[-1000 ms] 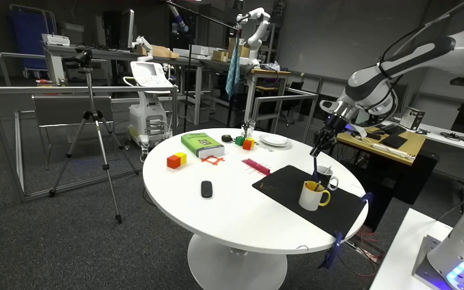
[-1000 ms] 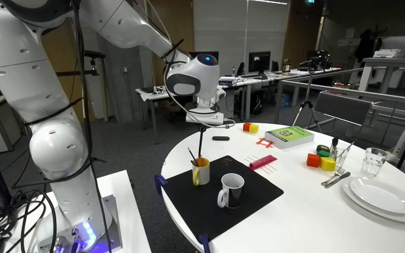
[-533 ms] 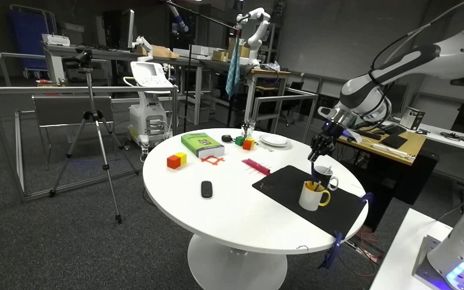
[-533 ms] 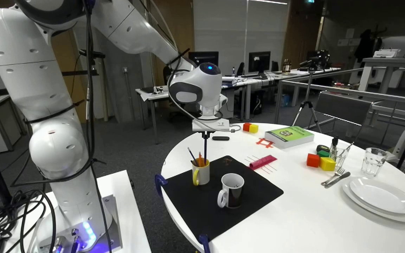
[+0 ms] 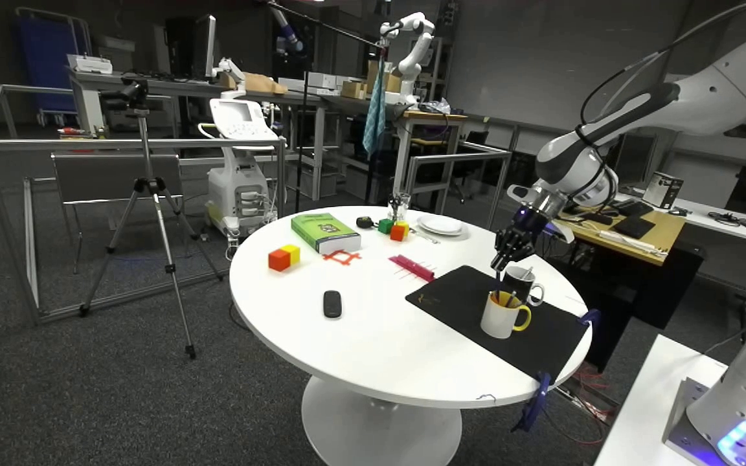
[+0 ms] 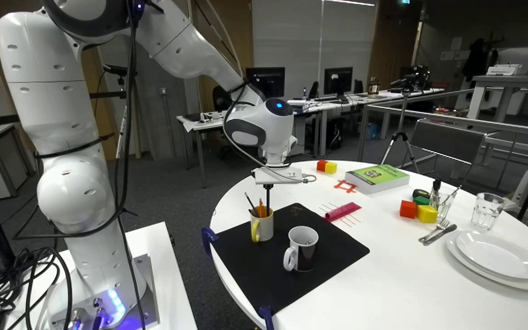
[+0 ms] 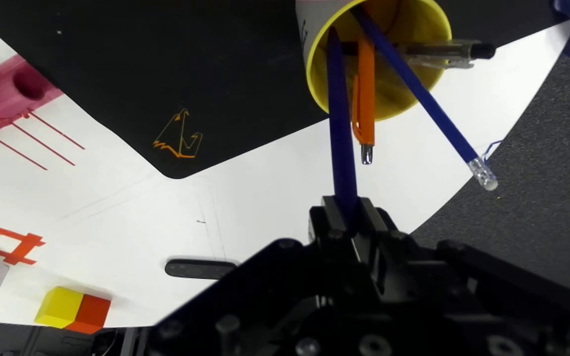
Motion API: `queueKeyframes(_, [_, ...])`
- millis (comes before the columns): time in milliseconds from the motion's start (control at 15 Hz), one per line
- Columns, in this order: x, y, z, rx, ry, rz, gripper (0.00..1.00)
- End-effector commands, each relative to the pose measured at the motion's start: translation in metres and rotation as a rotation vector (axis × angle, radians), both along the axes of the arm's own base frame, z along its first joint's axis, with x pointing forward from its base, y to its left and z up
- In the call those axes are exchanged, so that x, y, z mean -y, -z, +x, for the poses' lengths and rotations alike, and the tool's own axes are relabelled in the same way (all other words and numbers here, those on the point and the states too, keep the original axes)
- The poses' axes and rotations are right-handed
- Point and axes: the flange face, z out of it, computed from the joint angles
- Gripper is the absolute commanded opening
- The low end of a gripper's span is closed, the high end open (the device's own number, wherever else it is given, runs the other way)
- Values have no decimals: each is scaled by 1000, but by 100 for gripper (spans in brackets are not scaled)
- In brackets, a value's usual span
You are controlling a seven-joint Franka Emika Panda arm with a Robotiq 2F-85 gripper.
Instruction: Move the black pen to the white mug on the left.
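The white mug (image 5: 496,322) is cream-white with a yellow inside and yellow handle. It stands upright on a black mat and shows as the left mug in an exterior view (image 6: 267,229) and at the top of the wrist view (image 7: 313,17). My gripper (image 7: 348,212) is shut on the upper end of a long dark pen (image 7: 342,133), which looks dark blue there. The gripper is above the mug in both exterior views (image 5: 500,264) (image 6: 268,187). The pen slants down and its lower end is inside the mug's opening. An orange pen (image 7: 366,99) and a blue pencil (image 7: 428,104) stand in the mug.
A dark mug with a white handle (image 6: 307,256) stands close to the white mug on the black mat (image 6: 245,263). A pink holder (image 6: 343,211), a black remote (image 5: 332,304), blocks (image 5: 280,260) and a green book (image 5: 327,233) lie on the round table.
My gripper has moved down with the pen. The pen's lower end has sunk into the mug's opening. The mugs have not moved.
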Motion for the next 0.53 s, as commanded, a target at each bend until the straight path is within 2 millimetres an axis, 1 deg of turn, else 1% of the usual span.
queueKeyframes(0, [4,9,8,7,-45,23,3])
queueKeyframes(467, [6,36,9,-65,-89,45,3])
